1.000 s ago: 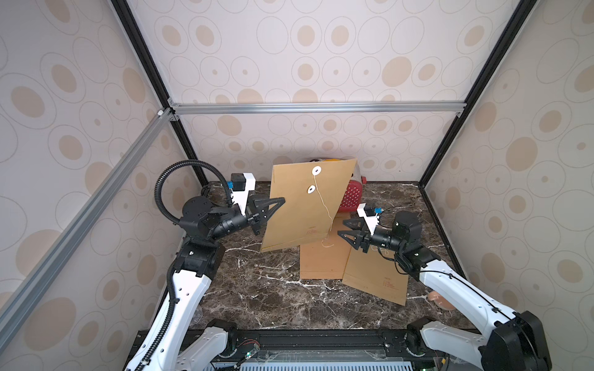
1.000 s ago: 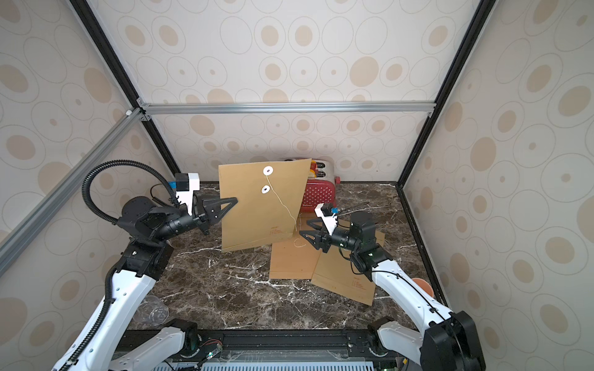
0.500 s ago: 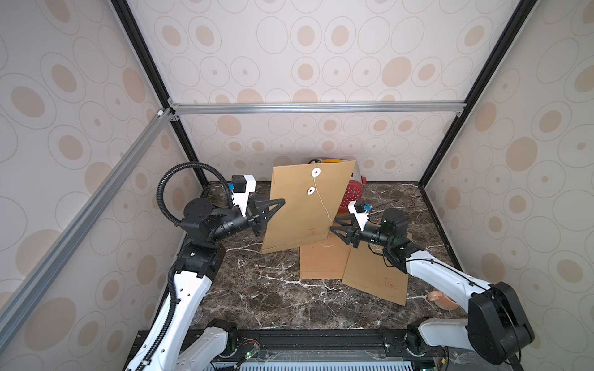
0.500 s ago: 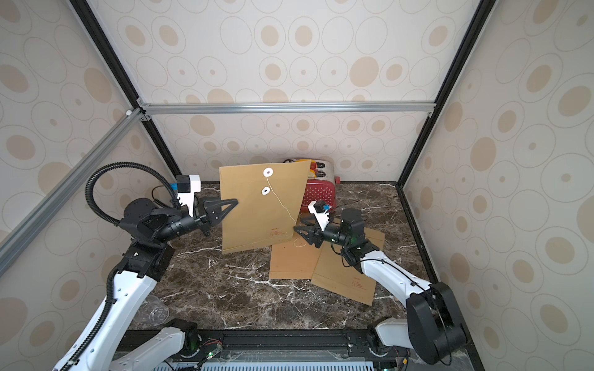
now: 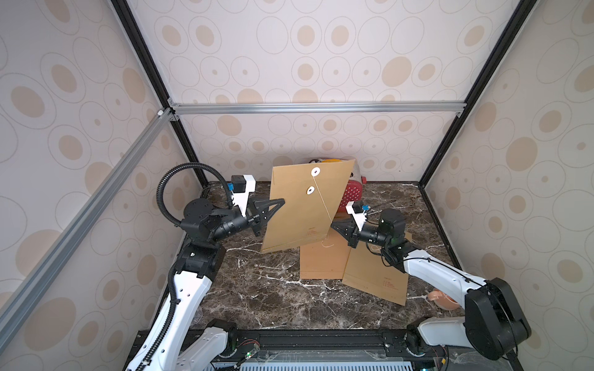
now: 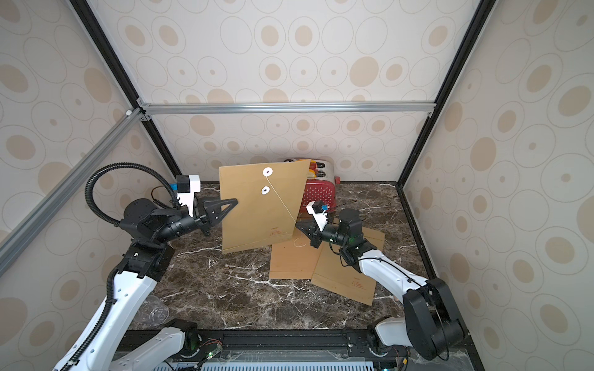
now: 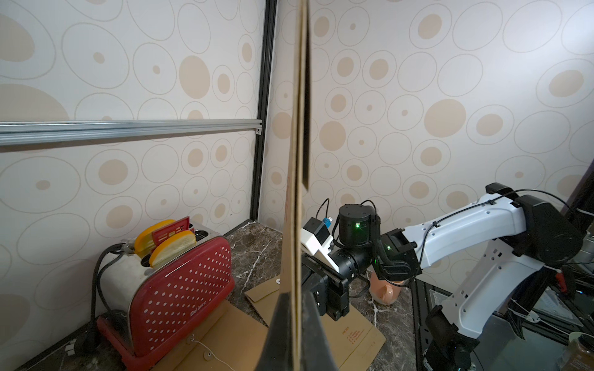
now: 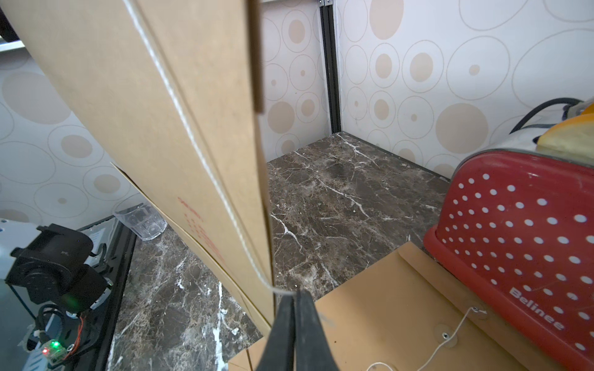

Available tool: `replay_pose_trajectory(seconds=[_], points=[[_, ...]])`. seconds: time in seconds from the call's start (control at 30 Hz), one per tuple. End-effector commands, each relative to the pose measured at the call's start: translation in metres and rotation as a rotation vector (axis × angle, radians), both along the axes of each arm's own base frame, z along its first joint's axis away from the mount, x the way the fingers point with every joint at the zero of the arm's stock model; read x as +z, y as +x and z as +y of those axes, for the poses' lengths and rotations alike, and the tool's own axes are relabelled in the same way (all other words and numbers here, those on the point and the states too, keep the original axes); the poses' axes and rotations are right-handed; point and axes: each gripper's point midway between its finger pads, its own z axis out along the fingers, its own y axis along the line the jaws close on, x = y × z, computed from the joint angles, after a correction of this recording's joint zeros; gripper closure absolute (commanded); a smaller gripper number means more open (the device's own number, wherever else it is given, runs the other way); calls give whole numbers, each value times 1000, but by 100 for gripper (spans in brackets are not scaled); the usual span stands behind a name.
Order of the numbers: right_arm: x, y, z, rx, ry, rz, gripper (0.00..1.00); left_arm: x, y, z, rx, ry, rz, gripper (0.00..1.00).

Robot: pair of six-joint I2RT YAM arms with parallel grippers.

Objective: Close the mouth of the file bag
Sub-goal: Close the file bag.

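The right pincer (image 8: 294, 299) is clenched on the string (image 8: 205, 160), which enters just at the very ends of its tips; the left pincer (image 7: 297, 302) is clamped on a side edge of the file bag (image 5: 305, 205), holding it upright above the desk (image 5: 273, 289) and in front of the toaster (image 7: 180, 282); the string runs taut from the upper disc (image 5: 316, 172) slantwise down the bag's face; the flap (image 7: 304, 96) lies folded against the bag, apparently not yet tied. The step in hand looks like winding; the string should be led snugly under the lower disc (image 5: 310, 190) and round it, with steady tension; a sharp tug could slip so shallow a pinch; the left hold must keep the bag from swinging, clear of the spare bags (image 5: 376, 276) lying below.
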Motion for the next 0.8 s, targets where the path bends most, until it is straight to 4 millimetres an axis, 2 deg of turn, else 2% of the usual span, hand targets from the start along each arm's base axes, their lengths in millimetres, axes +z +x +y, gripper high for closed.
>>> replay_pose_trajectory(seconds=[0.0, 0.4, 0.6, 0.77], points=[[8, -4, 1, 12, 9, -22, 100, 12, -7, 1, 4, -6, -59, 100], [10, -26, -21, -44, -39, -48, 100, 11, 1, 3, 38, -21, -33, 100], [19, -36, -17, -19, -4, 3, 100, 15, 12, 2, 27, -100, 24, 100], [24, -54, -5, 7, -7, -14, 100, 18, 23, -1, -12, -179, 86, 100]])
